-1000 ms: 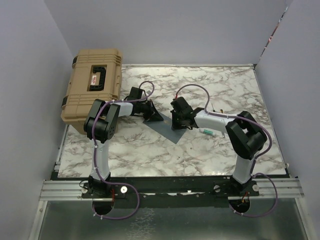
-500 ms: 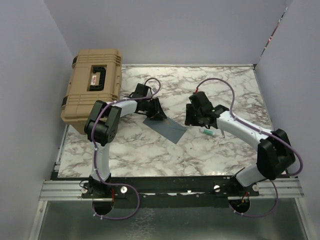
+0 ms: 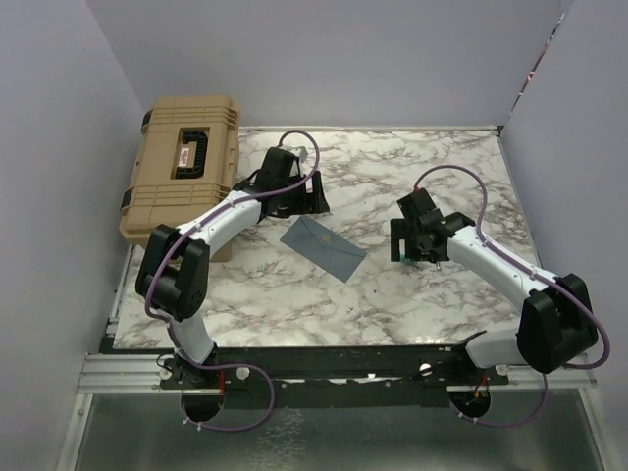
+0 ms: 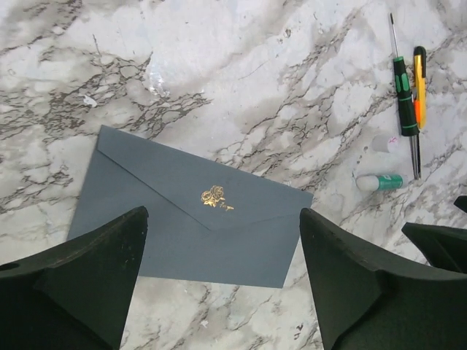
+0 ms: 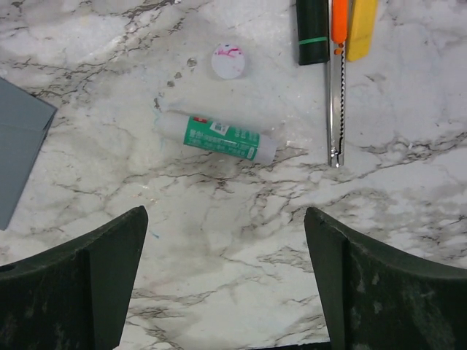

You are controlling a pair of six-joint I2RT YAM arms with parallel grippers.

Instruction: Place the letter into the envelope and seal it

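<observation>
The slate-blue envelope (image 3: 322, 245) lies flat on the marble table with its triangular flap folded down; a gold rose mark (image 4: 213, 195) sits at the flap's tip. The letter is not in view. My left gripper (image 3: 299, 196) hovers just beyond the envelope's far corner, open and empty; in its wrist view the envelope (image 4: 197, 211) lies below, between the spread fingers of the left gripper (image 4: 223, 213). My right gripper (image 3: 417, 245) hangs to the right of the envelope, open and empty. Its wrist view shows the right gripper (image 5: 226, 211) above the glue stick, its cap and the tools, and only the envelope's corner (image 5: 18, 146).
A green-labelled glue stick (image 5: 219, 137) lies beside its white cap (image 5: 228, 61). A green-handled screwdriver (image 5: 312, 29) and an orange-yellow utility knife (image 5: 350, 29) lie just beyond them. A big tan hard case (image 3: 182, 172) stands at the table's far left.
Both grippers have opened and pulled away from the envelope, the left toward the far side, the right to the right. The envelope now lies free on the table.
</observation>
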